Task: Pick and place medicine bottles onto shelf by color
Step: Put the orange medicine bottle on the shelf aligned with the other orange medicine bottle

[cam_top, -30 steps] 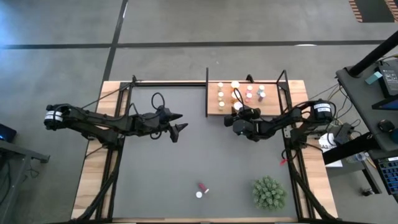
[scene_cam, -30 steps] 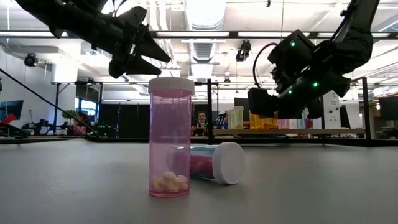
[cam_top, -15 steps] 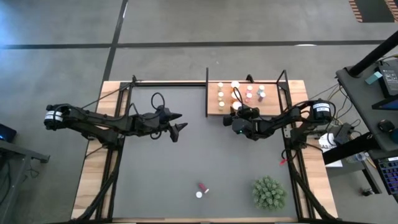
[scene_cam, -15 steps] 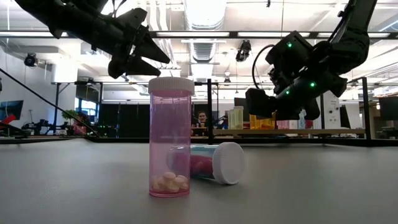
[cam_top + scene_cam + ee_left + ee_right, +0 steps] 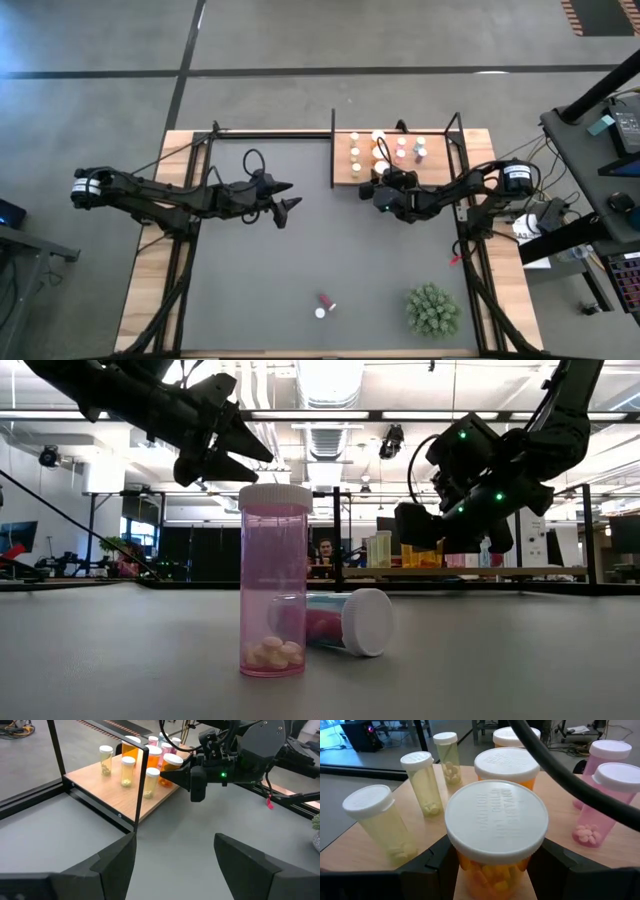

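Observation:
My right gripper (image 5: 379, 186) is shut on an orange medicine bottle with a white cap (image 5: 496, 822) at the near edge of the shelf (image 5: 342, 178). Several medicine bottles, pale green (image 5: 422, 782), orange and pink (image 5: 602, 805), stand upright on the shelf's board. Two medicine bottles are on the dark mat near the table's front edge: a pink one stands on its base (image 5: 273, 585), a blue one lies on its side (image 5: 345, 622) behind it. My left gripper (image 5: 289, 197) hangs open above the mat, left of the shelf, with nothing between its fingers. My right gripper pinches the orange bottle's body just below its cap (image 5: 492, 870), one finger (image 5: 427, 865) on each side. The fingers come nearly level from the table's right. The bottle stands cap up, slightly tilted (image 5: 171, 767); whether its base touches the shelf, I cannot tell.
Thin black frame posts (image 5: 141, 785) rise at the shelf's corners, and a black rail runs along the table's far edge. A green spiky plant (image 5: 432, 310) sits at the near right. The dark mat (image 5: 250, 270) lies bare between the arms and the pink and the blue bottle.

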